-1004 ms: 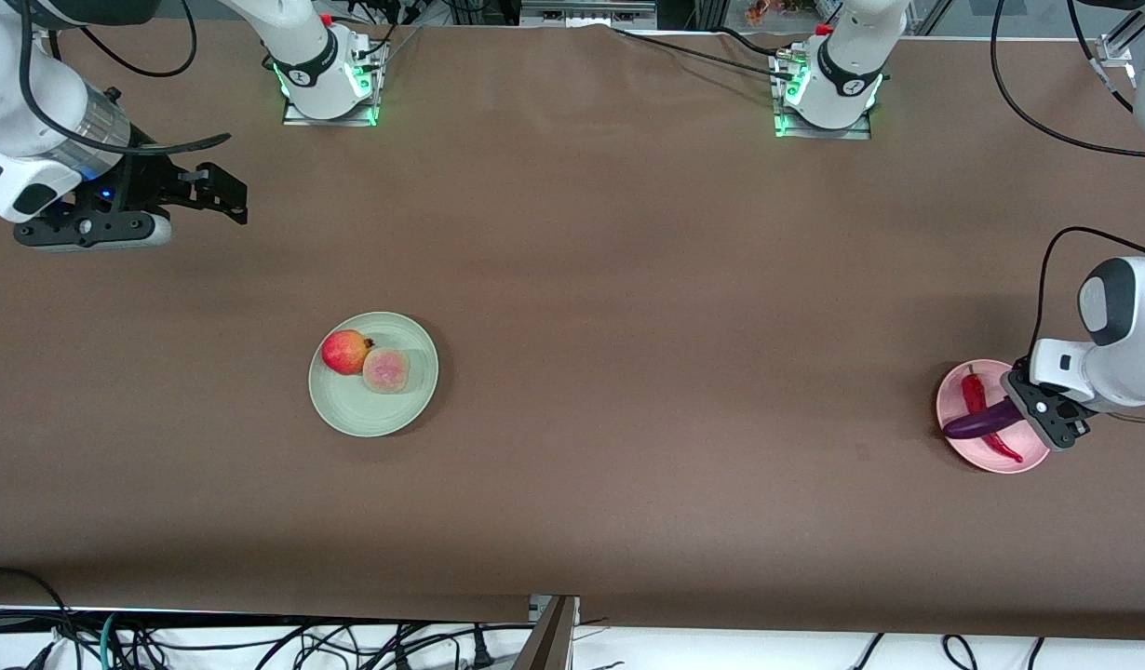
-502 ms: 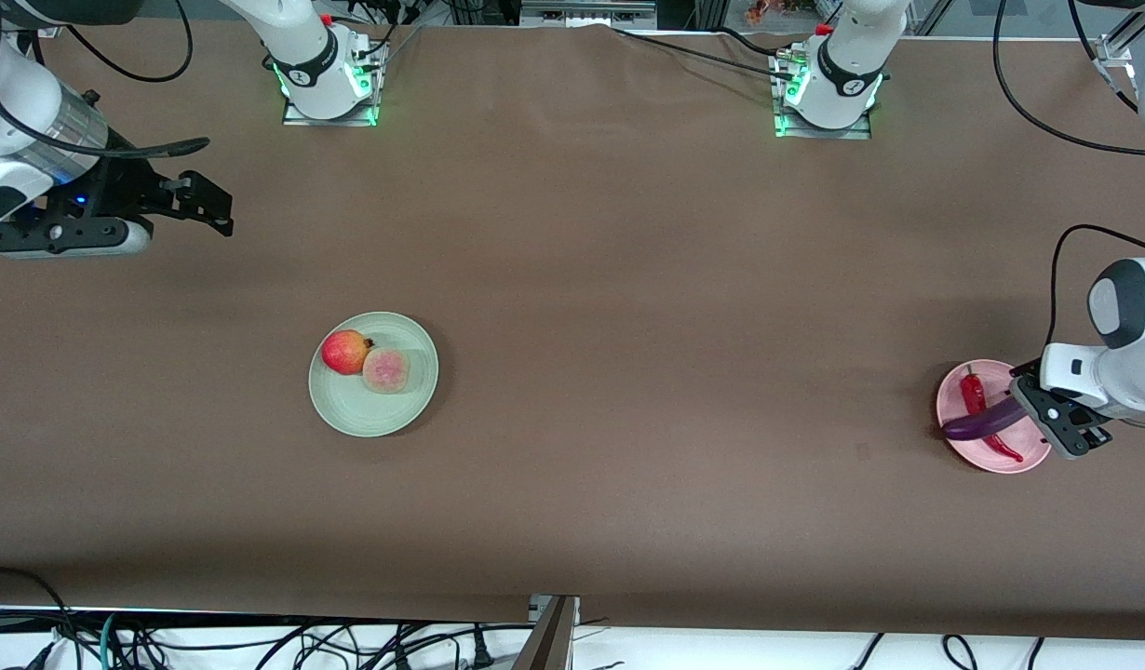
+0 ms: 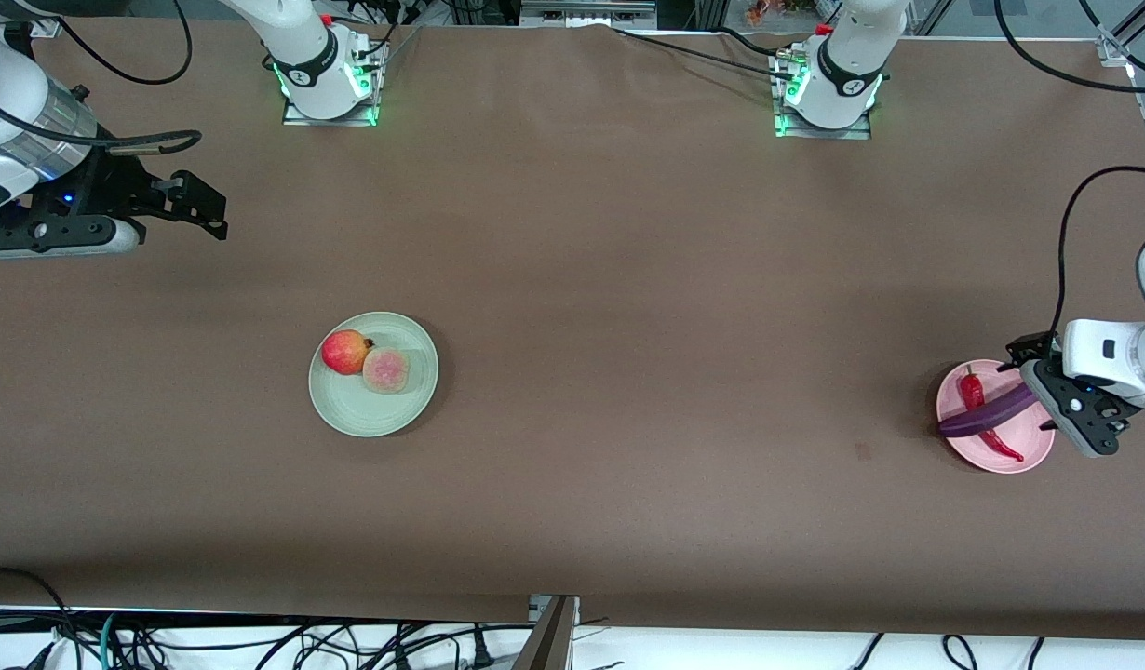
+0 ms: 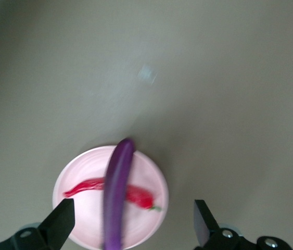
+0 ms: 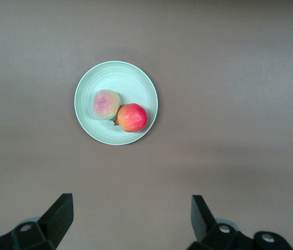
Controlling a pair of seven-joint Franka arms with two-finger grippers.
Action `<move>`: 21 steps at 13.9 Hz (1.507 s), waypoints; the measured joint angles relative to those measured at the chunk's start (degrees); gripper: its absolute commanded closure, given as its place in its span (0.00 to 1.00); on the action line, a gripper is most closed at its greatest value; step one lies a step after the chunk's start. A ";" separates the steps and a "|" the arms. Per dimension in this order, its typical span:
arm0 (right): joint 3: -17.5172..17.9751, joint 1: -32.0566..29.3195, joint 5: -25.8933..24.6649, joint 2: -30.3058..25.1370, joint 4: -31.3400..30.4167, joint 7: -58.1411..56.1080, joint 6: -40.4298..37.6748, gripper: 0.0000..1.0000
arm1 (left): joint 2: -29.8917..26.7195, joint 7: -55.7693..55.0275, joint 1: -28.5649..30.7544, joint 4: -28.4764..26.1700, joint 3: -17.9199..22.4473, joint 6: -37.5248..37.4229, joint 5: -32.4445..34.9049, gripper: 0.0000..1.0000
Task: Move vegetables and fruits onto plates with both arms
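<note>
The pale pink plate (image 3: 968, 445) holds the purple eggplant (image 3: 987, 416), which lies across the red chili (image 3: 975, 391). My left gripper (image 3: 1049, 398) is open and empty, up over the plate's edge at the left arm's end of the table. The left wrist view shows the eggplant (image 4: 116, 195), chili (image 4: 138, 195) and plate (image 4: 81, 213) below the open left gripper (image 4: 133, 226). The pale green plate (image 3: 368, 414) holds the red pomegranate (image 3: 346, 352) and the whole peach. My right gripper (image 3: 195, 200) is open and empty, high above bare table. The right wrist view shows this plate (image 5: 130, 83), pomegranate (image 5: 132, 117) and peach, with the gripper (image 5: 130, 219) well apart from them.
The brown table cloth (image 3: 647, 307) stretches between the two plates. The arm bases (image 3: 326, 79) (image 3: 828, 88) stand along the edge farthest from the front camera. Cables hang past the edge nearest to it (image 3: 256, 642).
My left gripper has drawn back from the eggplant toward the table's end; the eggplant stays on the pink plate. My right gripper has drifted toward the right arm's end.
</note>
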 measured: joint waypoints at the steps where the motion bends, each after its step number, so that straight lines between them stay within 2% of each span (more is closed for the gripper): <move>1: 0.00 -0.04 -0.02 0.04 0.01 0.00 0.00 0.00 | -0.05 -3.78 -0.51 1.50 -0.90 -1.91 -0.93 0.00; 5: -0.28 -0.56 -0.04 0.07 0.01 0.00 0.00 0.00 | -1.84 -23.39 -6.76 4.58 -2.21 -6.01 -1.24 0.00; 7: -0.29 -0.56 -0.04 0.07 0.03 0.00 0.00 0.00 | -4.88 -31.71 -12.20 4.59 0.39 -6.65 -2.92 0.00; 8: -0.29 -0.56 -0.04 0.07 0.03 0.00 0.00 0.00 | -6.71 -34.34 -15.34 4.57 3.57 -6.75 -5.90 0.00; 10: -0.29 -0.56 -0.04 0.08 0.03 0.00 0.00 0.00 | -10.76 -37.28 -22.42 4.25 13.68 -7.23 -12.61 0.00; 12: -0.29 -0.56 -0.04 0.08 0.04 0.00 0.00 0.00 | -15.26 -41.42 -27.35 1.47 21.94 -7.84 -18.80 0.00; 14: -0.29 -0.56 -0.04 0.09 0.07 0.02 0.00 0.00 | -20.66 -48.05 -31.54 -3.29 28.14 -8.06 -21.01 0.00; 16: -0.26 -0.55 -0.04 0.11 0.07 0.03 -0.09 0.00 | -26.43 -54.03 -38.64 -8.73 36.17 -8.09 -21.25 0.00; 18: -0.24 -0.55 -0.04 0.13 0.07 0.04 -0.12 0.00 | -31.24 -56.54 -42.17 -13.80 40.30 -7.06 -21.33 0.00; 21: -0.14 -0.46 -0.03 0.13 0.07 0.04 -0.17 0.00 | -33.85 -56.88 -42.50 -17.30 41.40 -4.04 -19.40 0.00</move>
